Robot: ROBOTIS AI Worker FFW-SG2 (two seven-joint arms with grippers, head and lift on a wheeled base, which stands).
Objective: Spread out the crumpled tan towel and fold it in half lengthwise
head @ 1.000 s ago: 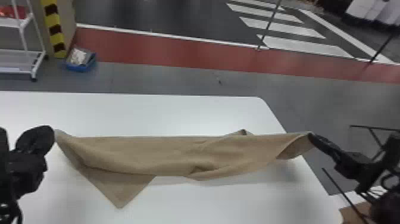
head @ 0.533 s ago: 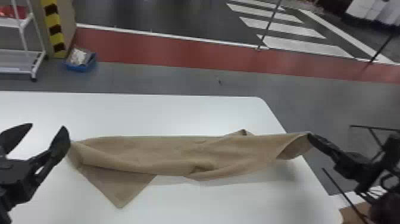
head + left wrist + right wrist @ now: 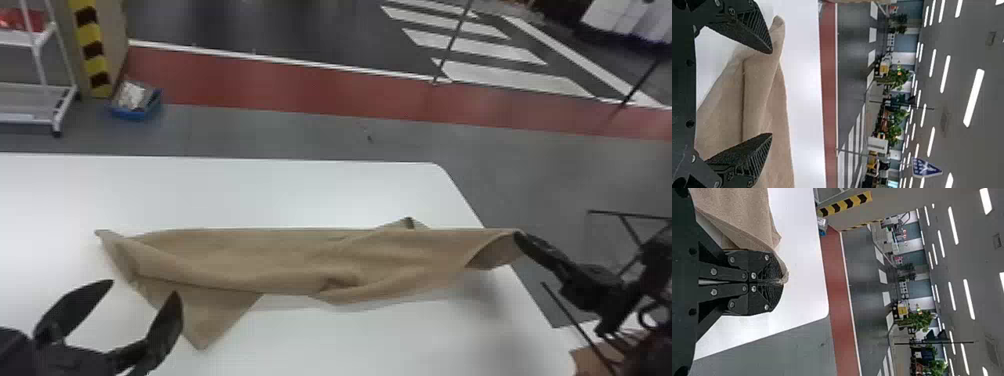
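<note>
Nearest, left gripper (image 3: 144,288) spread wide and empty, just short of the left end of the crumpled tan towel (image 3: 280,255); beyond, loose folds strung across the white table (image 3: 280,190), right corner pinched in the closed right gripper (image 3: 781,282) by the table's right edge. Likely light, soft and limp, more apt to sag and bunch than to slip; best taken by the pointed left corner (image 3: 106,235), with a small bite; hard to make out, layers tucked under the front roll (image 3: 225,281), and extent of cloth inside the right grip.
</note>
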